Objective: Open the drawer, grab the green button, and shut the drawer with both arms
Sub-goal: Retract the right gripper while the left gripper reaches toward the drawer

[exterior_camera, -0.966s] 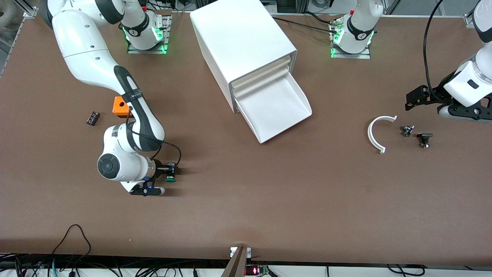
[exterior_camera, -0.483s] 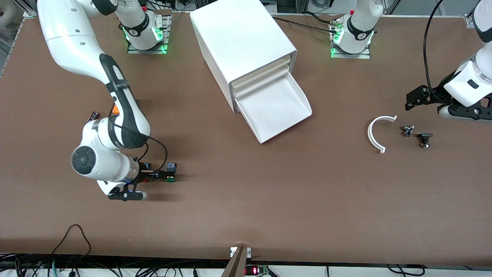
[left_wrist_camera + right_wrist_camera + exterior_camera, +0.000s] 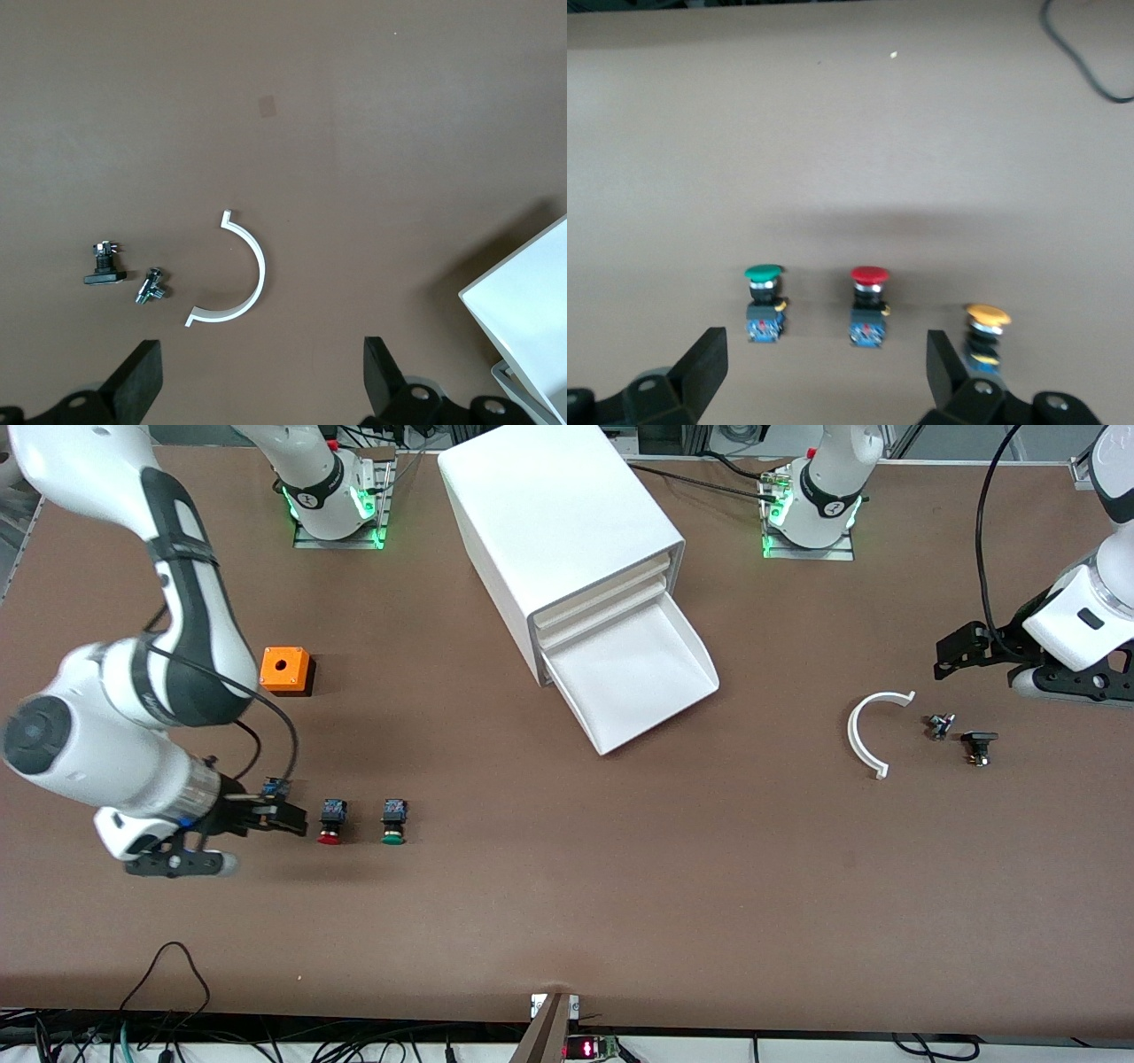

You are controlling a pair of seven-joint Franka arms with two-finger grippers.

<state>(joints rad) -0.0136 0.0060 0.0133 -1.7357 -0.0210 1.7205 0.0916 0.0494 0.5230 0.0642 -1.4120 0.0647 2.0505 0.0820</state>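
The green-capped button [image 3: 393,821] [image 3: 764,301] lies on the bare table, free of any grip. It is nearer the front camera than the cabinet [image 3: 558,522]. The lowest drawer [image 3: 633,677] stands pulled out, its tray bare. My right gripper [image 3: 283,819] [image 3: 824,372] is open and holds nothing. It sits beside the row of buttons, toward the right arm's end of the table. My left gripper [image 3: 961,648] [image 3: 261,381] waits open at the left arm's end, with nothing between its fingers.
A red-capped button [image 3: 331,823] lies beside the green one, and an orange-capped one [image 3: 983,336] sits by my right gripper's finger. An orange box [image 3: 285,670] lies farther back. A white half-ring [image 3: 873,731] and two small bolts [image 3: 939,726] lie near my left gripper.
My right gripper has opened and let go of the green button, leaving it on the table. It has then drawn away toward the right arm's end. The left arm has not moved.
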